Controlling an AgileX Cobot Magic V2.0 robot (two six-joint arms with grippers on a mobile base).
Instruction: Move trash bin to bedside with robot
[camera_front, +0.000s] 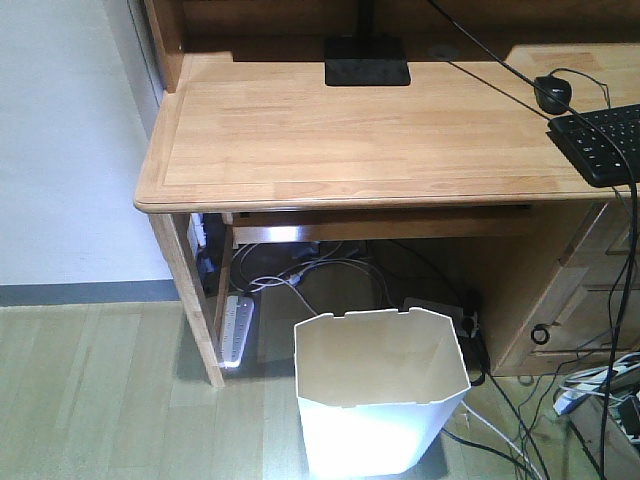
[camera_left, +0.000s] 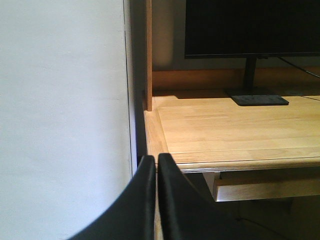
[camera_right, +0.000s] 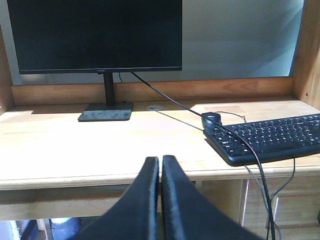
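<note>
The white trash bin (camera_front: 380, 395) stands on the wooden floor in front of the desk's knee space, open top up, cream inside, empty. The bed is out of view. My left gripper (camera_left: 156, 162) is shut on nothing, held up level with the desk's left front corner, next to the white wall. My right gripper (camera_right: 160, 165) is shut on nothing, held in front of the desk's front edge, facing the monitor. Neither gripper shows in the front view and neither is near the bin.
A light wooden desk (camera_front: 300, 140) carries a monitor (camera_right: 95, 35) on a black stand (camera_front: 366, 62), a mouse (camera_front: 553, 92) and a black keyboard (camera_front: 605, 140). Cables and a power strip (camera_front: 238, 325) lie under the desk. Drawers (camera_front: 590, 290) are at right. A white wall (camera_front: 60, 140) is at left.
</note>
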